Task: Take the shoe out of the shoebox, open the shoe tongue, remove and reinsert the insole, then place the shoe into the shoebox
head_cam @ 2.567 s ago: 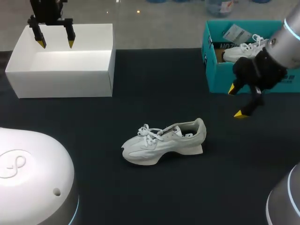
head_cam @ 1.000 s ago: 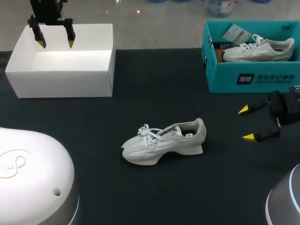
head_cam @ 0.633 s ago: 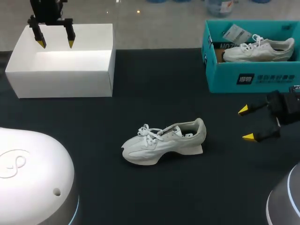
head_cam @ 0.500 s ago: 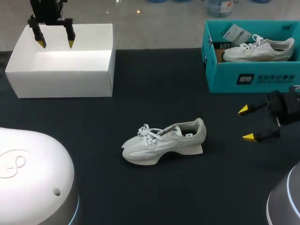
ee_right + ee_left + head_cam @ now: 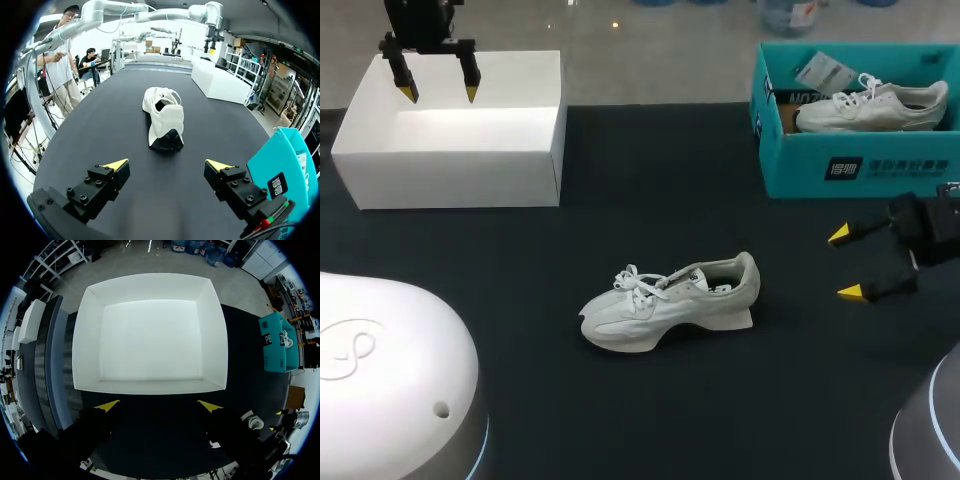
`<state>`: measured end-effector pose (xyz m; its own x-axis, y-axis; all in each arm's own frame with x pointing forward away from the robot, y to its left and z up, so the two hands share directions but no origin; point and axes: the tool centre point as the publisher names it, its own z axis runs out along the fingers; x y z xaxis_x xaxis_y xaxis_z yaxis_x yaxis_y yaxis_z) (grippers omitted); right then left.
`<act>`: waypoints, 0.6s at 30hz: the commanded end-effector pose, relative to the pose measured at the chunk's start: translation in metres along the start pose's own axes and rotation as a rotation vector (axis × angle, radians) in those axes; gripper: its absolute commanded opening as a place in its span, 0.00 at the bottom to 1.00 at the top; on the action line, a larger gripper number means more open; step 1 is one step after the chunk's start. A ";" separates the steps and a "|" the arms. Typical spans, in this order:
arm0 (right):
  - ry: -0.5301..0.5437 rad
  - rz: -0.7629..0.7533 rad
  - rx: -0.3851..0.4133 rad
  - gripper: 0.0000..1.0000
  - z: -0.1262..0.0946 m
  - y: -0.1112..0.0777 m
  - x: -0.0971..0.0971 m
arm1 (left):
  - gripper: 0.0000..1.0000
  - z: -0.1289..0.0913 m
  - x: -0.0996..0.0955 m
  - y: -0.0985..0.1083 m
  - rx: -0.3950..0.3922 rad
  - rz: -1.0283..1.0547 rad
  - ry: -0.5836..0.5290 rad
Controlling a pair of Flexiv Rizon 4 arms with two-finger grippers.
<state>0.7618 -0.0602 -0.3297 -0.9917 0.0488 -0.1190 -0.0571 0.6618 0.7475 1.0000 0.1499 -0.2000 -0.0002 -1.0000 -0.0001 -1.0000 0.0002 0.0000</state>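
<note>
A white sneaker (image 5: 670, 300) lies on its sole in the middle of the dark table, toe to the left, heel to the right, laces loose. In the right wrist view the sneaker (image 5: 163, 118) sits heel-first straight ahead of my right gripper (image 5: 167, 164), which is open and empty. That right gripper (image 5: 850, 264) hovers low at the table's right side, in front of the teal shoebox (image 5: 850, 170), which holds a second white shoe (image 5: 870, 105). My left gripper (image 5: 436, 92) hangs open and empty over the white box (image 5: 460, 150) at the back left; the box (image 5: 150, 335) looks empty.
My left arm's white base (image 5: 390, 380) fills the near left corner and my right arm's base (image 5: 930, 430) the near right. Bare dark tabletop (image 5: 660, 190) lies between the two boxes and around the sneaker.
The right gripper came away from the teal shoebox, swung down to the right and turned to a downward slant, fingers pointing left; for the last second it has held still. The left arm and the sneaker have not moved.
</note>
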 end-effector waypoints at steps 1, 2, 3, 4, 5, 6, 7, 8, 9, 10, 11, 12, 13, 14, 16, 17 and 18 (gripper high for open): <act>-0.001 0.000 0.004 1.00 0.001 0.001 0.000 | 1.00 0.000 0.000 0.000 0.000 0.000 0.000; -0.001 0.000 0.004 1.00 0.001 0.001 0.000 | 1.00 0.000 0.000 0.000 0.000 0.000 0.000; -0.001 0.000 0.004 1.00 0.001 0.001 0.000 | 1.00 0.000 0.000 0.000 0.000 0.000 0.000; -0.001 0.000 0.004 1.00 0.001 0.001 0.000 | 1.00 0.000 0.000 0.000 0.000 0.000 0.000; -0.001 0.000 0.004 1.00 0.001 0.001 0.000 | 1.00 0.000 0.000 0.000 0.000 0.000 0.000; -0.001 0.000 0.004 1.00 0.001 0.001 0.000 | 1.00 0.000 0.000 0.000 0.000 0.000 0.000; -0.001 0.000 0.004 1.00 0.001 0.001 0.000 | 1.00 0.000 0.000 0.000 0.000 0.000 0.000; -0.001 0.000 0.004 1.00 0.001 0.001 0.000 | 1.00 0.000 0.000 0.000 0.000 0.000 0.000; -0.001 0.000 0.004 1.00 0.001 0.001 0.000 | 1.00 0.000 0.000 0.000 0.000 0.000 0.000; -0.001 0.000 0.004 1.00 0.001 0.001 0.000 | 1.00 0.000 0.000 0.000 0.000 0.000 0.000; -0.001 0.000 0.004 1.00 0.001 0.001 0.000 | 1.00 0.000 0.000 0.000 0.000 0.000 0.000; -0.001 0.000 0.004 1.00 0.001 0.001 0.000 | 1.00 0.000 0.000 0.000 0.000 0.000 0.000; -0.001 0.000 0.004 1.00 0.001 0.001 0.000 | 1.00 0.000 0.000 0.000 0.000 0.000 0.000; 0.005 -0.002 0.010 1.00 0.002 0.001 0.000 | 1.00 0.000 0.000 0.000 0.000 0.000 0.000; 0.007 -0.006 -0.004 1.00 0.006 0.000 -0.001 | 1.00 0.000 0.000 0.000 0.000 0.000 0.000; 0.012 -0.009 -0.002 1.00 0.008 0.000 -0.001 | 1.00 0.000 0.000 0.000 0.000 0.000 0.000; 0.018 -0.012 0.003 1.00 0.011 0.000 -0.001 | 1.00 0.000 0.000 0.000 0.000 0.000 0.000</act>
<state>0.7600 -0.0565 -0.3310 -0.9923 0.0343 -0.1189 -0.0665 0.6625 0.7461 1.0000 0.1499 -0.2000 -0.0002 -1.0000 -0.0001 -1.0000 0.0002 0.0000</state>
